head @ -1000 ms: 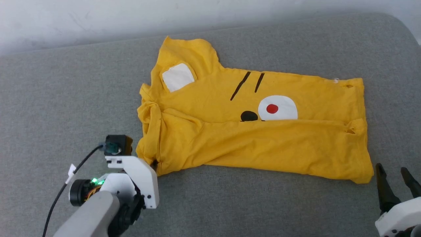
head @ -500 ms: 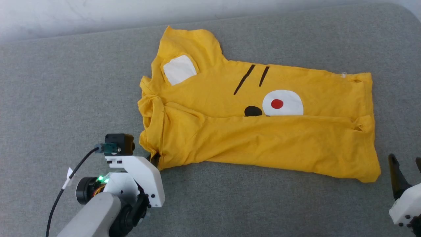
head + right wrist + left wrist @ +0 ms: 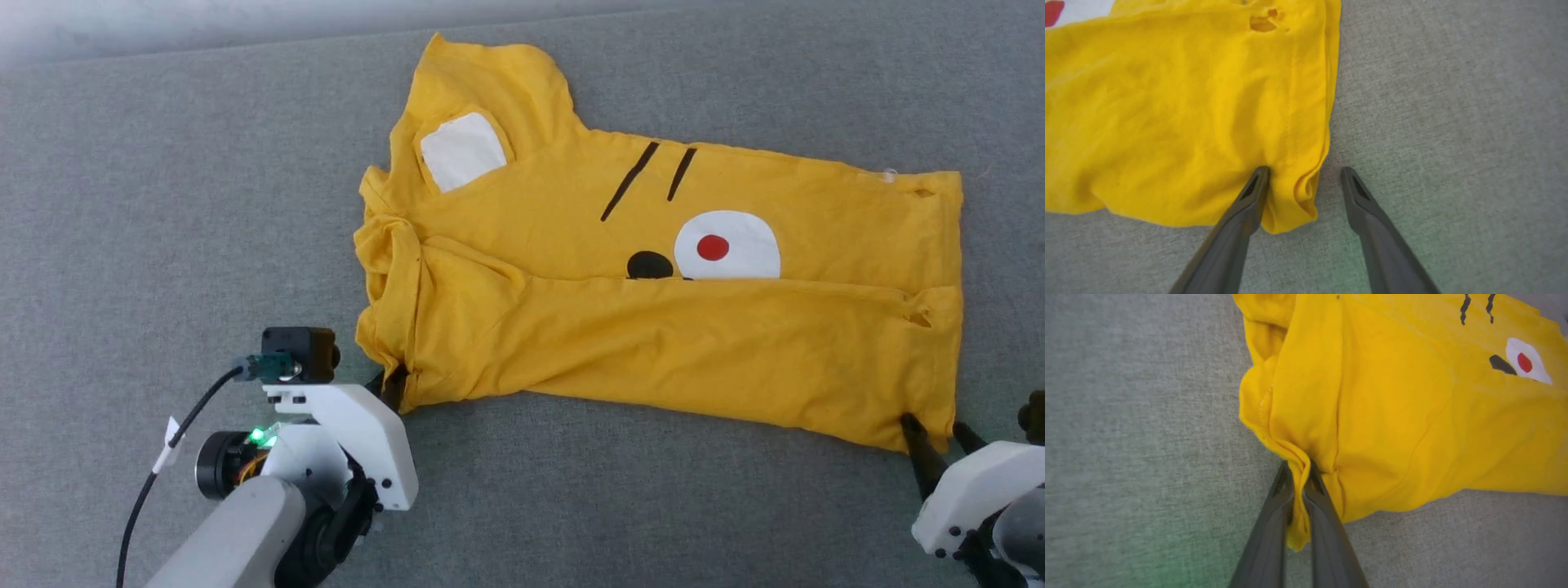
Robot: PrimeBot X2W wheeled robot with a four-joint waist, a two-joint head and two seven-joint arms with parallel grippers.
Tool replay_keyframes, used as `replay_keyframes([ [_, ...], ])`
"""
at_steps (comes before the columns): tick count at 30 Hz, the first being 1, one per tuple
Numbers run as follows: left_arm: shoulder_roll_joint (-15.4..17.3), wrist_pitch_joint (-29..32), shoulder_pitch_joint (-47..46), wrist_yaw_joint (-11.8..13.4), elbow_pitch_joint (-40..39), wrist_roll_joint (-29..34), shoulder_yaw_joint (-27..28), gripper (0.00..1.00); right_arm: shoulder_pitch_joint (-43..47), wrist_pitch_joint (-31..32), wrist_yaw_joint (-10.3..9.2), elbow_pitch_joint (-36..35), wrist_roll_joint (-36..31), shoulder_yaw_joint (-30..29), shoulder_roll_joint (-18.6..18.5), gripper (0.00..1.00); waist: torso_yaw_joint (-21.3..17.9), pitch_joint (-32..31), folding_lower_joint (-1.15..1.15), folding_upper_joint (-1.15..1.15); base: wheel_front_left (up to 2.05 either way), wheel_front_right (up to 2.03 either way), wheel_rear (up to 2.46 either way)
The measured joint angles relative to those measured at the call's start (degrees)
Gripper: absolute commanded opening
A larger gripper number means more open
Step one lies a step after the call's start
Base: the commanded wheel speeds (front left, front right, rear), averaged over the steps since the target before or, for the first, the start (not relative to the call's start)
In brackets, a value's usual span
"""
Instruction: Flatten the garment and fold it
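Two grippers: both sit at the near edge of the garment [image 3: 653,327], one at each end. To me that looks like a setup for working both near corners together.
Left gripper [image 3: 1298,467]: clamped tight on a bunched bit of yellow cloth at the near-left corner, with the fabric squeezed between fingers that are almost together.
Right gripper [image 3: 1305,169]: spread wide and not gripping anything yet. One finger [image 3: 1233,232] lies against the cloth and the other is out over the grey padded surface [image 3: 163,204], so the near-right hem corner sits in the gap.
Why like that: my guess is the left holds its corner as an anchor while the right lines up its pinch. Pulling the two ends apart should take out the wrinkles.
Where it is: lying on the grey padded surface, in the middle-to-right part of the head view.
Fold state: the near half looks doubled up over the front. Its edge cuts across the black nose [image 3: 649,264] and the bottom of the white patch with the red dot [image 3: 713,247].
Long axis: left-right across the head view, with the right end dipping a little toward the robot.
Which way it points: neck and sleeve [image 3: 490,82] end toward the robot's left, hem toward its right. The sleeve sticks out away from the robot.
Heads up: there's a small hole [image 3: 1261,22] near the hem, so I'd go easy on the tugging.
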Motion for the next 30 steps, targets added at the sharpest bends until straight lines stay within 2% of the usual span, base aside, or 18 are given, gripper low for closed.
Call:
replay_keyframes([
  [1, -0.05, 0.0, 0.01, 0.0, 0.09, -0.01, 0.04, 0.0, -0.47, 0.14, 0.0, 0.58, 0.01, -0.08, -0.03, 0.0, -0.01, -0.03, 0.0, 0.0, 0.0, 0.0, 0.0],
  [9, -0.64, -1.66, 0.96, 0.24, 0.99, -1.2, 1.38, 0.0, -1.85, 1.04, 0.08, 2.05, 1.33, -0.73, -0.14, 0.0, -0.09, -1.61, 0.0, 0.0, 0.0, 0.0, 0.0],
  [16, 0.07, -3.98, 5.8, 2.18, -2.34, -2.86, 4.53, 0.0, -1.04, 1.74, 0.09, -2.22, 2.01, -2.67, -1.27, 0.0, -0.05, -4.52, 0.0, 0.0, 0.0, 0.0, 0.0],
  [23, 1.53, -5.57, 16.42, 4.7, -9.43, -6.0, 7.17, 0.0, 4.65, 5.67, 0.14, -7.89, 2.5, -5.32, -0.41, 0.0, 0.83, -7.4, -0.01, 0.0, 0.0, 0.0, 0.0],
  [26, 1.32, -6.61, 22.35, 6.1, -11.67, -7.35, 7.91, 0.0, 7.16, 7.36, 0.15, -9.36, 2.87, -6.56, 0.26, 0.0, 1.37, -8.11, -0.01, 0.0, 0.0, 0.0, 0.0],
  [30, 0.25, -8.01, 27.55, 6.37, -12.45, -9.18, 8.13, 0.0, 9.58, 8.51, 0.15, -9.69, 2.75, -7.37, 0.59, 0.0, 2.3, -8.58, -0.01, 0.0, 0.0, 0.0, 0.0],
])
